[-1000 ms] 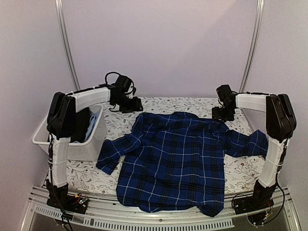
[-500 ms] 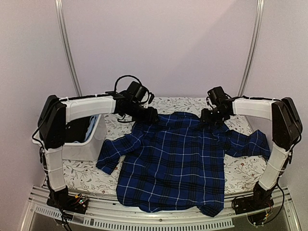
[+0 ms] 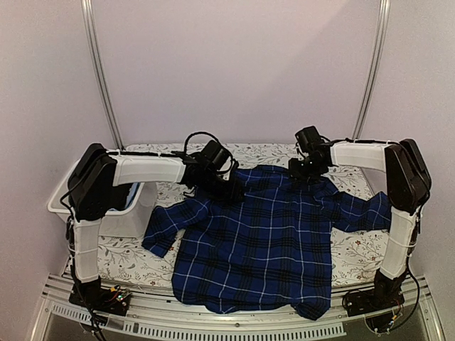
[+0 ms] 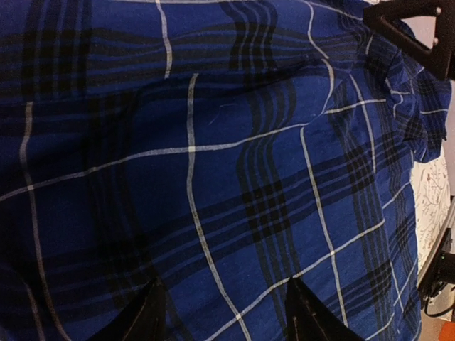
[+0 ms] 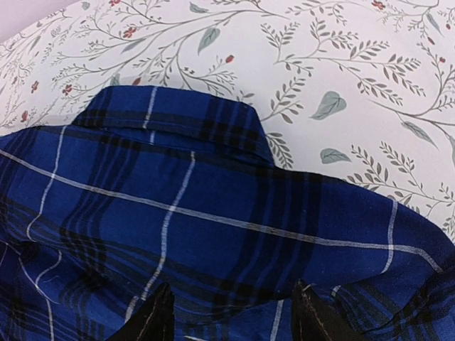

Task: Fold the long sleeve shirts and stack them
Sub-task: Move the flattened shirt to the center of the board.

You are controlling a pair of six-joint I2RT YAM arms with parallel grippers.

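One of the long sleeve shirts (image 3: 259, 238), navy plaid with thin white lines, lies spread flat on the table with its collar toward the back. My left gripper (image 3: 232, 190) hovers over its left shoulder; in the left wrist view the gripper (image 4: 227, 312) stands open, its fingertips (image 4: 149, 316) apart just above the flat plaid cloth (image 4: 213, 156). My right gripper (image 3: 306, 174) is at the right shoulder near the collar. It (image 5: 233, 316) is open too, with the cloth lying between its fingertips (image 5: 313, 316) and the collar (image 5: 178, 121) just beyond.
A white bin (image 3: 60, 202) stands at the table's left edge, partly behind my left arm, with a bit of blue cloth (image 3: 132, 193) showing inside. The floral tablecloth (image 5: 341, 78) is bare behind the collar. The shirt's right sleeve (image 3: 366, 213) reaches toward my right arm's base.
Both arms have swung inward over the shirt. The shirt has not moved.
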